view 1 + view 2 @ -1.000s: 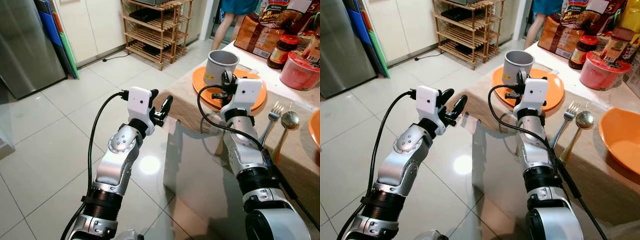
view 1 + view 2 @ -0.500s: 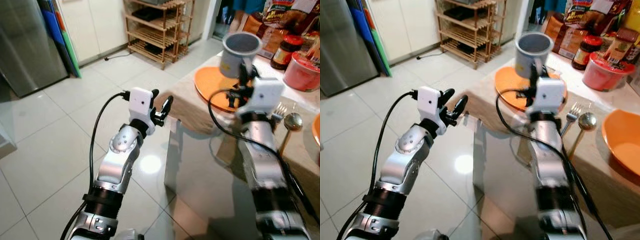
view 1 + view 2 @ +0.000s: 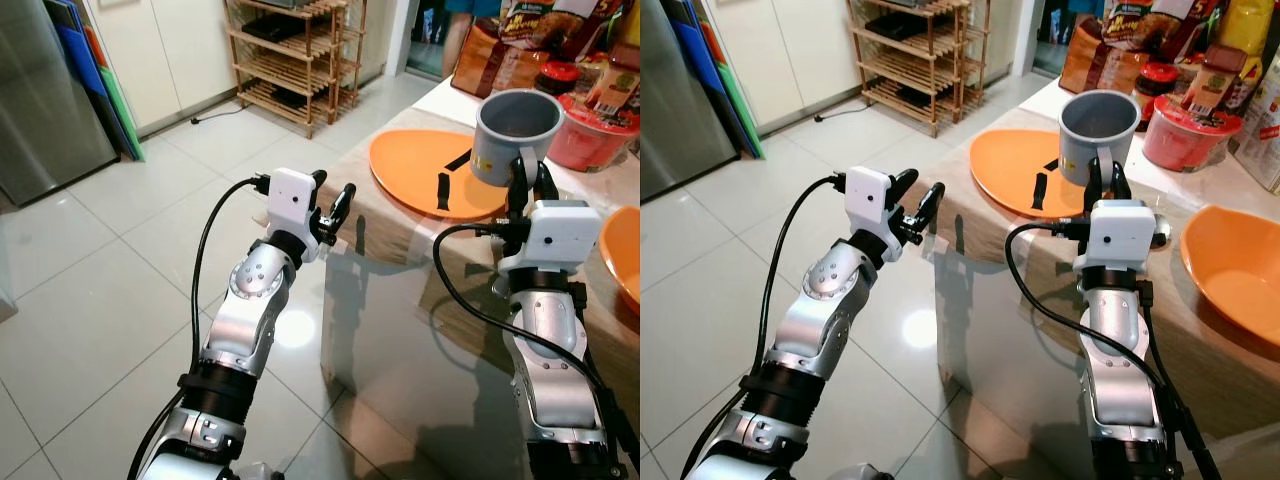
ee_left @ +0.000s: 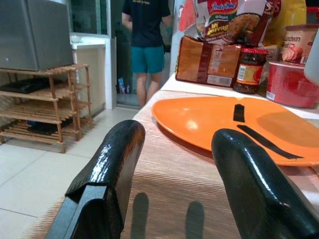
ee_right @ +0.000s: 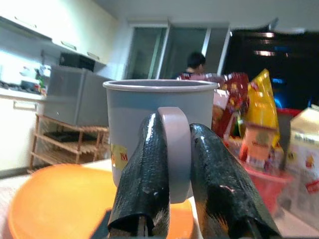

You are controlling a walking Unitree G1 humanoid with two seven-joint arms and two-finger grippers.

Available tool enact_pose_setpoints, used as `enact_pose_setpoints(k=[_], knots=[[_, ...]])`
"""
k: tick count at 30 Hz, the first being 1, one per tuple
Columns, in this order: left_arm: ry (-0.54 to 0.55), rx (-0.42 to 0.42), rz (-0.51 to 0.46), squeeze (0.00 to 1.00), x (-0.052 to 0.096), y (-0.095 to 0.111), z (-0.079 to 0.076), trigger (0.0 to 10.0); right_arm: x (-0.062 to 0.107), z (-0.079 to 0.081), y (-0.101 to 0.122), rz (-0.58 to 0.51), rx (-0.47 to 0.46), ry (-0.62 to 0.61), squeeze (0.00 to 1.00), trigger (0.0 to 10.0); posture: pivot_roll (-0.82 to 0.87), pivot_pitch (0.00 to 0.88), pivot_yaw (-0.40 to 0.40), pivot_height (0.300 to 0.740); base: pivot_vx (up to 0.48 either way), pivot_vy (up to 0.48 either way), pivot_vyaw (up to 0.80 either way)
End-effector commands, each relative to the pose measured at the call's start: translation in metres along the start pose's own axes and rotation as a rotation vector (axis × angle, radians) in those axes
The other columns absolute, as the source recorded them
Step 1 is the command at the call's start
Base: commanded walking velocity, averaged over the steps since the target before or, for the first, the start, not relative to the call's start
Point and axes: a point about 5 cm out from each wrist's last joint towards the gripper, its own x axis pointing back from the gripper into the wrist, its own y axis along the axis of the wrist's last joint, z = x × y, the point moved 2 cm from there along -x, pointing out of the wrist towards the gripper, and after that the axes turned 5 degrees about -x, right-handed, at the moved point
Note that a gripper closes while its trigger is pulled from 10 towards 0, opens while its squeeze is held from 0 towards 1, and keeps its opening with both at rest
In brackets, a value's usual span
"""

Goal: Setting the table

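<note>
My right gripper [image 3: 528,176] is shut on the handle of a grey mug [image 3: 515,125], holding it upright above the table, just past the right rim of the orange plate [image 3: 410,165]. In the right wrist view both black fingers [image 5: 144,174] pinch the mug's handle [image 5: 174,149]. The plate lies bare on the beige tablecloth [image 3: 400,235]. My left gripper [image 3: 335,200] stands open and empty at the table's near left corner. In the left wrist view the plate [image 4: 214,117] lies beyond its fingers.
An orange bowl [image 3: 1230,270] sits at the right edge of the table. Food packets [image 3: 1110,50], a jar [image 3: 560,75] and a red tub [image 3: 1185,130] crowd the back. A wooden rack [image 3: 300,60] and fridge [image 3: 50,100] stand across the tiled floor. A person [image 4: 147,45] stands in the doorway.
The right gripper has lifted the mug off the orange plate and carried it to the right. The camera has shifted. The left arm has kept its pose.
</note>
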Motion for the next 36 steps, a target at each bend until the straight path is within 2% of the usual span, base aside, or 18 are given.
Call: enact_pose_setpoints(k=[1, 8, 33, 36], knots=[[0.002, -0.029, -0.024, 0.0, -0.004, 0.005, -0.001, 10.0, 0.0, 0.002, 0.003, 0.005, -0.001, 0.017, 0.0, 0.0, 0.06, 0.0, 0.016, 0.74, 0.0, 0.0, 0.0], [0.003, -0.024, -0.029, 0.0, -0.007, 0.007, -0.001, 10.0, 0.0, 0.011, -0.005, 0.052, -0.029, 0.048, 0.0, 0.0, 0.07, 0.0, 0.013, 0.74, 0.0, 0.0, 0.0], [-0.015, 0.0, -0.042, 0.0, -0.01, 0.007, -0.005, 10.0, -0.002, 0.014, -0.005, 0.062, -0.007, 0.078, 0.0, 0.0, 0.06, 0.0, 0.012, 0.74, 0.0, 0.477, 0.0], [-0.016, -0.015, -0.058, 0.0, -0.01, 0.008, -0.005, 10.0, -0.001, 0.014, -0.006, 0.069, -0.01, 0.078, 0.0, 0.0, 0.06, 0.0, 0.013, 0.74, 0.0, 0.0, -0.22]])
